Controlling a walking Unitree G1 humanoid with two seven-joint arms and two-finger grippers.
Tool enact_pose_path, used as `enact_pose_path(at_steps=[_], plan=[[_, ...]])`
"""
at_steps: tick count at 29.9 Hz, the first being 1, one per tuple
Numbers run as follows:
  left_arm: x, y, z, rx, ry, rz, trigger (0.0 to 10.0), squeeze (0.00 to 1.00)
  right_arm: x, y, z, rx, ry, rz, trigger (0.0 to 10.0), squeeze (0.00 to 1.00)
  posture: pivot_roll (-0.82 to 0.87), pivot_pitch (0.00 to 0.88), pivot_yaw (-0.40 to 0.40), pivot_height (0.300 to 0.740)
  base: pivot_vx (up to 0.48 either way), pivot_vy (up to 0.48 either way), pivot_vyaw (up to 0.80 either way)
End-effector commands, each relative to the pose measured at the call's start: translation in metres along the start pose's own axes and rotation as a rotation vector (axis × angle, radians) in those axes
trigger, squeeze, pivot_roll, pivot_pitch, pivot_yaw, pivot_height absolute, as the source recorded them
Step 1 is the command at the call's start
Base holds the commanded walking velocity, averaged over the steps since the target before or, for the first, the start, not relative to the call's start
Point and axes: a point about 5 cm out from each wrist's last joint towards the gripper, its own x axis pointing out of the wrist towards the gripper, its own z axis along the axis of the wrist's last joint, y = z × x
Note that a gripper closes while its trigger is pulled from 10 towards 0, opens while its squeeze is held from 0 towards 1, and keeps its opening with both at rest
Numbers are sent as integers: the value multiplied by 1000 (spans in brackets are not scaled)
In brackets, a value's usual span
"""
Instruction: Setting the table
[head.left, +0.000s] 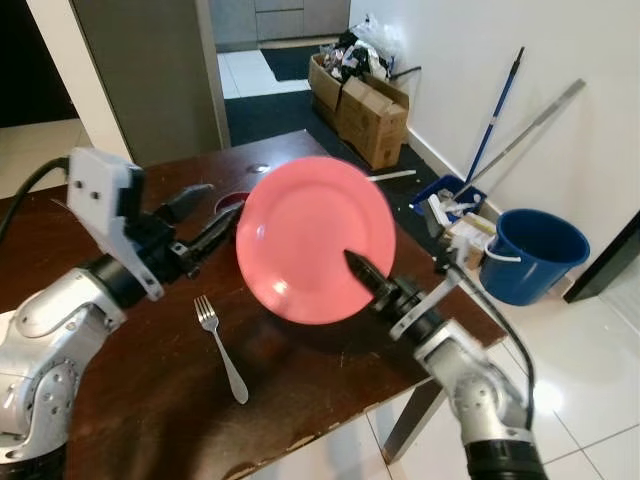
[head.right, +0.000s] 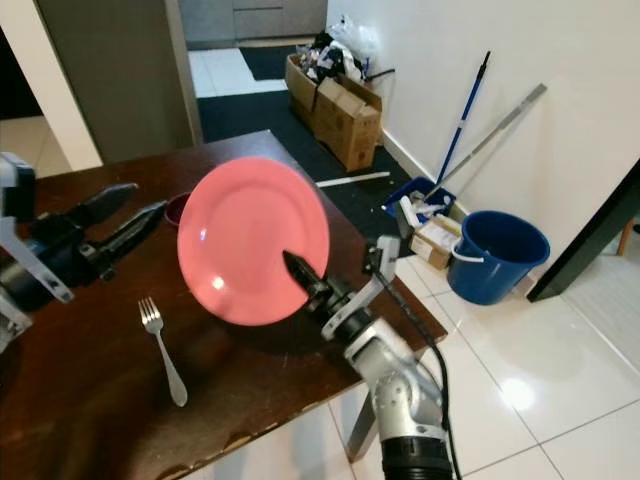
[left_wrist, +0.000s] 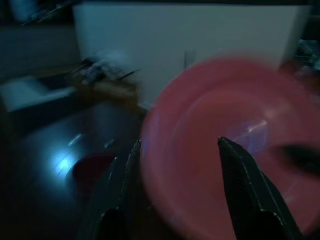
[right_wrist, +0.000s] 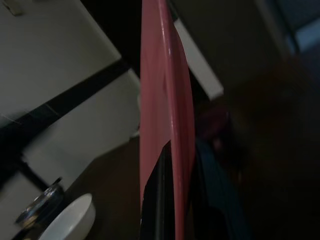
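Right gripper (head.left: 358, 268): jaws pinched on the rim of the pink plate (head.left: 315, 240), held tilted, face up-left, above the dark wooden surface (head.left: 300, 390). Left gripper (head.left: 205, 215): jaws spread, empty, just beside the plate's far edge. Fork (head.left: 221, 348) lies flat on the surface below. Blue bucket (head.left: 535, 252), mop (head.left: 492, 118) and cardboard boxes (head.left: 370, 115) along the white wall.

Your round pink plate (head.left: 312, 238), tilted nearly upright above the dark worktop (head.left: 300, 385), beside a flat silver fork (head.left: 221, 348).

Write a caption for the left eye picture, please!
Right tool holds pink plate tilted above table, beside fork.
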Motion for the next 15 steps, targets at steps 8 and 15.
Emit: enact_pose_path(at_steps=[8, 15], plan=[[-13, 11, -61, -37, 206, 368, 10000, 0, -11, 22, 38, -106, -114, -39, 10000, 0, 2, 9, 65, 740, 0, 0, 0], [-10, 13, -67, -28, 206, 472, 10000, 0, -16, 33, 50, -151, -156, -72, 10000, 0, -13, 0, 61, 740, 0, 0, 0]])
